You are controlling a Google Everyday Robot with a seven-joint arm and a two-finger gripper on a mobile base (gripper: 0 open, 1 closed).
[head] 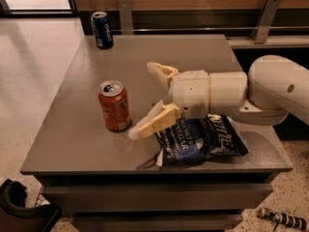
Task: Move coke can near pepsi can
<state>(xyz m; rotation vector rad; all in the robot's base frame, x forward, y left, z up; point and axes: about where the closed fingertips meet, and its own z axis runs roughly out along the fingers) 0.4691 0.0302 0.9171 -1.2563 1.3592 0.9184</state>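
The coke can (114, 105), red-orange with a silver top, stands upright on the grey table (87, 71) at the front left. The pepsi can (102, 30), dark blue, stands upright at the table's far left corner. My gripper (143, 100) reaches in from the right, just right of the coke can, open and empty. Its near finger (153, 122) points at the can's base and the far finger (161, 71) is behind it. The fingers do not touch the can.
A blue chip bag (200, 139) lies on the table's front right, partly under my arm (227, 93). A wooden wall with metal brackets (263, 18) runs behind the table. A dark object (19, 209) sits on the floor at the front left.
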